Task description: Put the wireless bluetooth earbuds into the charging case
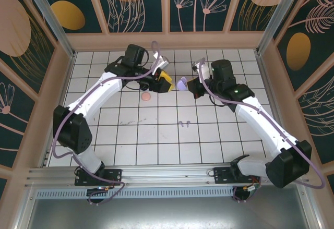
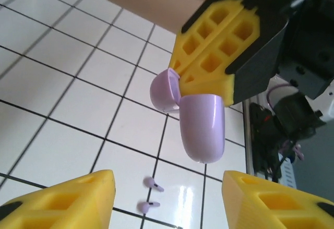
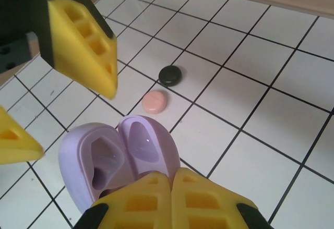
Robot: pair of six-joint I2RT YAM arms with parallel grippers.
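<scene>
Right hand (image 3: 171, 182) is squeezing tight on the open lavender charging case (image 3: 112, 158) and holding it up above the bench (image 1: 209, 135). Left hand (image 2: 167, 182) is hovering just beside the case with its fingers partly open, grasping nothing. Two lavender earbuds (image 1: 182, 122) are lying on the bench, well apart from the case, on the side nearer the arm bases. A closed pink case (image 3: 155, 101) and a black case (image 3: 170, 75) are sitting close together on the bench near the lavender one.

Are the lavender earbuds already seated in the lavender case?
No, both lavender earbuds lie on the tiles, outside the open lavender case.
</scene>
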